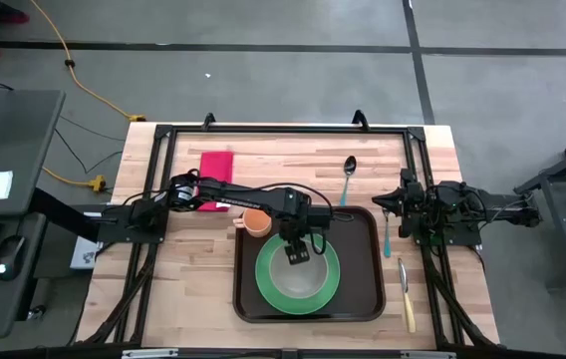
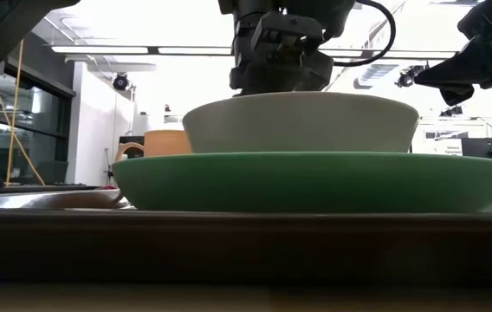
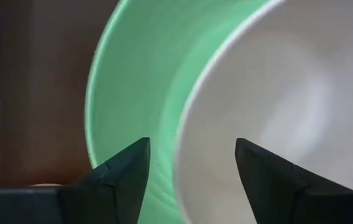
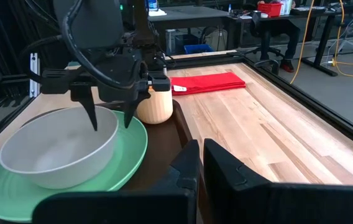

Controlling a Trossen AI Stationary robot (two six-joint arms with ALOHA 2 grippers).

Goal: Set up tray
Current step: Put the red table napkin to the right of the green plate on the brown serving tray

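Observation:
The dark brown tray (image 1: 363,234) lies at the table's near middle. On it rests a round green plate (image 1: 268,284), and a white bowl (image 4: 58,152) stands on the plate. A tan cup (image 4: 155,102) stands on the tray's far left corner. My left gripper (image 4: 110,124) points down over the bowl's far rim (image 3: 186,118) and is open. One finger is inside the bowl and one outside, and I see no touch. My right gripper (image 4: 200,163) is shut and holds nothing, drawn back at the table's right side.
A red napkin (image 1: 215,168) lies at the far left. A spoon (image 1: 349,170) lies beyond the tray. A teal-handled utensil (image 1: 387,237) and a yellow-handled knife (image 1: 407,299) lie to the tray's right. Bare wood shows left of the tray.

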